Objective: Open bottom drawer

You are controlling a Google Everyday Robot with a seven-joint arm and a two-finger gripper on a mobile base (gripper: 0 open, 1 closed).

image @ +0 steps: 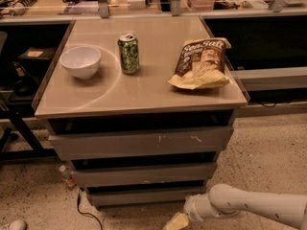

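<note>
Step in hand: the approach, with no contact yet, as far as I can judge. The claw [175,221] sits low near the floor, below and just off the right end of the bottom drawer [144,195]. The white arm [254,206] comes in from the lower right. I cannot tell whether the claw is open or closed, because only its pale tip shows at the bottom edge of the view.

The bottom drawer is the lowest and narrowest of three grey fronts under the bench [144,94]. It looks shut or nearly shut, set back beneath the middle drawer [144,174]. The top drawer [139,145] is the widest and has pale scratches. None of the fronts has a handle, and there is a dark gap above each one.

On the bench top:
- A white bowl [80,61] sits near the left edge.
- A green can [128,53] stands upright just right of the bowl.
- A chip bag [200,63] lies toward the right edge.

None of these are in the way.

Next move, my guess: raise the claw a little and bring it left to the drawer's top lip or right corner. It should hook into the gap above the front and pull straight out toward the room. The main risk is catching the middle front instead, since the two gaps sit close together. A cable [82,210] on the floor by the lower left corner is well clear of the claw.
</note>
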